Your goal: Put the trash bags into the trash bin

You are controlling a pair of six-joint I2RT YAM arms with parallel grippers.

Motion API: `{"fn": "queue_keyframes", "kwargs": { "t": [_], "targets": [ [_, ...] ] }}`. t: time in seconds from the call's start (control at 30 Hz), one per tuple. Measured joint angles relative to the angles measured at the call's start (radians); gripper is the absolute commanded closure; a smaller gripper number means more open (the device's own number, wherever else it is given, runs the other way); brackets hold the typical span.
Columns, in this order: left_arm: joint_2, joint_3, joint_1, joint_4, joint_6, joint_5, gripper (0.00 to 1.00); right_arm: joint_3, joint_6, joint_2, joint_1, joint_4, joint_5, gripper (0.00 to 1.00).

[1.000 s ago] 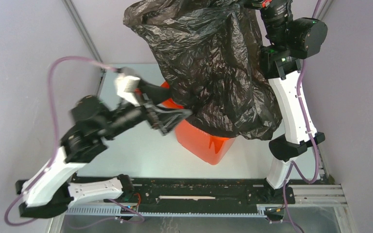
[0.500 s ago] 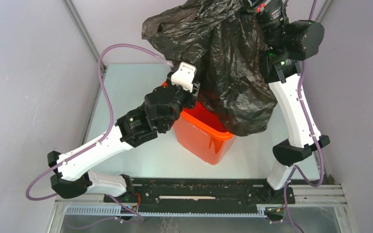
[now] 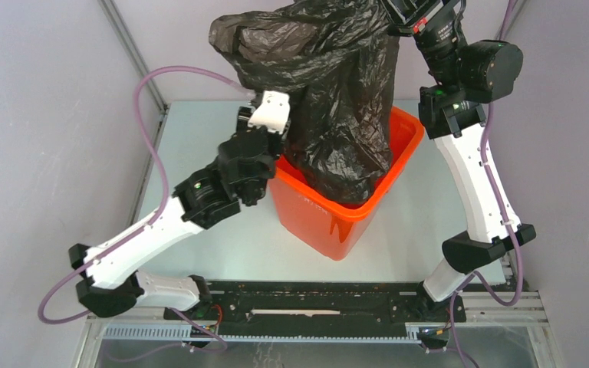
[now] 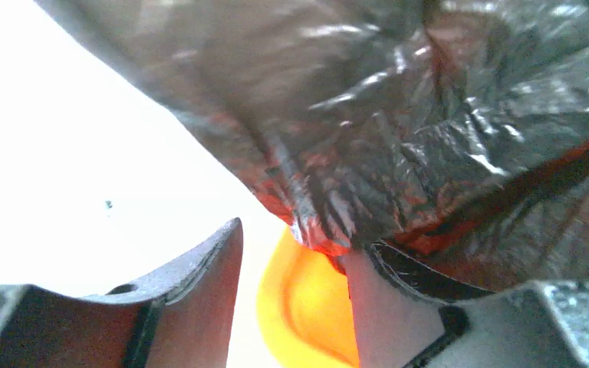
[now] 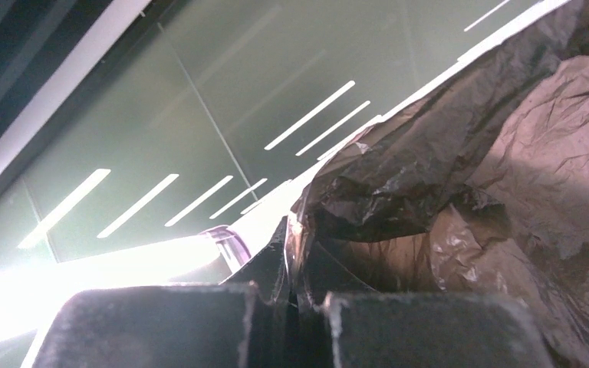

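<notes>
The glossy black trash bag (image 3: 337, 100) hangs from high at the back, and its lower part sits inside the bright orange trash bin (image 3: 330, 218). My right gripper (image 5: 297, 287) is shut on a fold of the bag (image 5: 445, 176) and holds it up at the top edge of the top view (image 3: 396, 11). My left gripper (image 4: 295, 245) is open at the bin's left rim (image 4: 307, 307), with the rim beyond and below its jaws. The bag (image 4: 399, 138) drapes just above that rim, against the right finger. In the top view the left gripper's fingers (image 3: 274, 149) are mostly hidden.
The bin stands mid-table on the pale tabletop (image 3: 199, 146). A metal frame post (image 3: 126, 46) rises at the back left, with grey walls on both sides. The purple cable (image 3: 153, 84) loops over the left side. The black base rail (image 3: 314, 303) runs along the near edge.
My left arm has moved toward the back at the bin's left rim. The bag has shifted left and dropped into the bin, which uncovers the bin's right rim.
</notes>
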Motion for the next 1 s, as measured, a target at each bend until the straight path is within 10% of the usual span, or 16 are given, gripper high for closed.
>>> {"fn": "queue_keyframes", "kwargs": {
  "t": [0.37,0.67,1.0],
  "targets": [
    [-0.051,0.006,0.001,-0.017,-0.135,0.421,0.55,-0.196,0.213,-0.029,-0.196,0.193,-0.21,1.0],
    [-0.034,0.008,0.0,-0.147,-0.164,0.568,0.19,-0.729,0.127,-0.348,-0.241,0.004,-0.374,1.0],
    [-0.296,0.047,0.016,-0.309,-0.258,0.634,0.0,-0.749,-0.033,-0.489,-0.293,-0.19,-0.449,1.0]
  ]
}}
